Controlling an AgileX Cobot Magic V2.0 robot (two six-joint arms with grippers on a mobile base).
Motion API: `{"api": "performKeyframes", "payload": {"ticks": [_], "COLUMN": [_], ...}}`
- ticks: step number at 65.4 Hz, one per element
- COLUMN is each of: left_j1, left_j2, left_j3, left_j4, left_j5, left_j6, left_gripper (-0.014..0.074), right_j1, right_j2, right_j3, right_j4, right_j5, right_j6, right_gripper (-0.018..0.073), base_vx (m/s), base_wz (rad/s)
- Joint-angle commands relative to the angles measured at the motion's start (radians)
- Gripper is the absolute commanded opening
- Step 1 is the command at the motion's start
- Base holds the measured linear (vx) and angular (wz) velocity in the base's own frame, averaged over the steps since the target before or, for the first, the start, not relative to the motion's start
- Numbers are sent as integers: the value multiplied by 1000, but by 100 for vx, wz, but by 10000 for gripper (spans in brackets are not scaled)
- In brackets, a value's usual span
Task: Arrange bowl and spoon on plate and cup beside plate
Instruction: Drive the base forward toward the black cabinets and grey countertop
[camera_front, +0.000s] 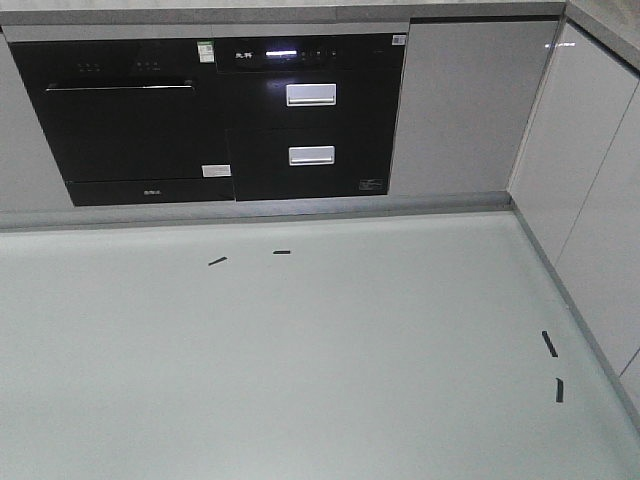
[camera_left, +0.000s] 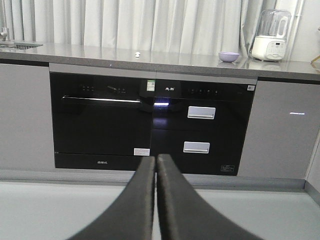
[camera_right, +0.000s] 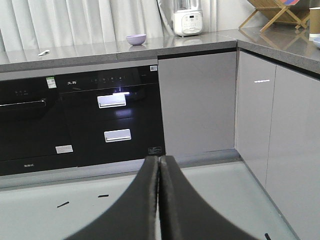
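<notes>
- Bowl (camera_right: 136, 39): small, round, lavender, with a matte finish. There is one. It stands on the worktop (camera_right: 90, 50) towards the back edge, just left of the white blender (camera_right: 188, 17).
- Spoon (camera_right: 44, 52): short and pale, almost white. There is one. It lies flat on the same long run of worktop, well apart from the bowl and to its left.
- Cup (camera_right: 314, 20): brown paper, cut off by the picture's edge. One shows. It is upright on the side run of worktop past the corner, near the wooden rack (camera_right: 277, 12).
- Plate (camera_right: 317, 43): only a pale blue sliver shows, just in front of the cup. Too little is visible to tell more.
- Left claw (camera_left: 155, 159): the dark fingers are pressed together tip to tip with nothing between them. It hangs low in front of the black appliances (camera_front: 120, 120), well apart from the worktop.
- Right claw (camera_right: 159, 159): its fingers are likewise closed against each other and hold nothing. It hangs over the floor (camera_front: 300, 380).
- Writing: a green-and-white sticker (camera_front: 206, 52) sits at the top of the appliance fronts. White marks and small labels are there too, all too small to read.
- Counts: two silver drawer handles (camera_front: 311, 94) and four black tape marks (camera_front: 217, 261) on the floor.
</notes>
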Motion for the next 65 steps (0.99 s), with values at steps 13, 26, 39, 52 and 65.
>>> {"api": "performKeyframes", "payload": {"ticks": [13,26,39,52,65], "left_j1": [2,2,2,2,2], "left_j2": [5,5,5,5,5], "left_j3": [28,28,28,28,28], "left_j4": [0,0,0,0,0], "left_j5": [-71,-71,-71,-71,-71], "left_j6": [-8,-8,-8,-8,-8], "left_gripper": [-6,-6,-6,-6,-6], "right_j1": [-1,-1,-1,-1,-1], "right_j2": [-11,-11,-11,-11,-11], "right_j3": [16,16,16,16,16], "right_j4": [-6,-6,-6,-6,-6], "right_j5": [-77,-77,-77,-77,-77], "right_j6": [-9,-9,-9,-9,-9], "right_gripper": [-6,-6,-6,-6,-6], "base_vx": [0,1,3,6,9], "base_wz": [0,1,2,4,-1]}}
